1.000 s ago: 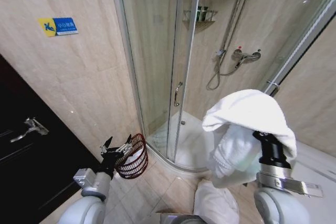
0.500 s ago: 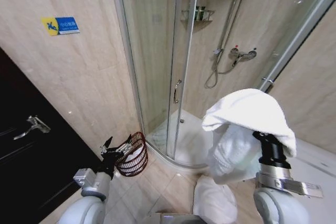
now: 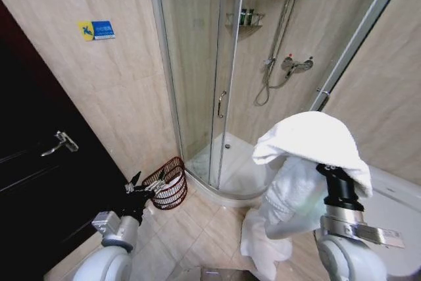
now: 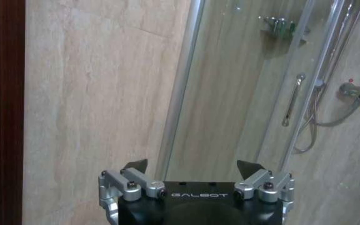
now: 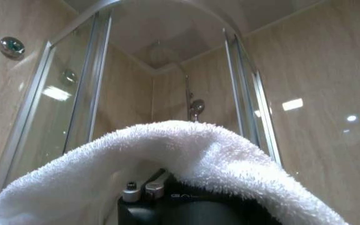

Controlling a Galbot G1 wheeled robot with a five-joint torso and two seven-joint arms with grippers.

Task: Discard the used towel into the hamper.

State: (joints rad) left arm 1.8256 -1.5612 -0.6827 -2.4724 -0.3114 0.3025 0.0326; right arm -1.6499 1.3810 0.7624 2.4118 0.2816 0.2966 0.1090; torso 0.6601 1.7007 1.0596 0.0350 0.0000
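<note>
View change: your whole head view shifts compared with a second ago; the dark door takes up more of the left side and the blue wall sign sits further right, so the camera has turned or moved, not the objects
Meaning for the task: you judge the robot is still approaching, with the towel not yet over the hamper
Hamper: the hamper (image 3: 168,183) is a dark reddish-brown wire basket standing on the tiled floor, against the beige wall, just beside the curved base of the shower enclosure (image 3: 217,83); something pale lies inside it
Towel: the towel (image 3: 306,162) is white and thick, draped over the top of your right arm's end and hanging down toward the floor, well apart from the hamper
Right gripper: the right gripper (image 3: 332,170) is partly covered by the towel folds; it is clenched on the towel
Left gripper: the left gripper (image 3: 146,187) is held level, well above the height of the hamper's rim; its fingers (image 4: 136,166) stand spread apart and hold nothing, touching nothing that you can see
</note>
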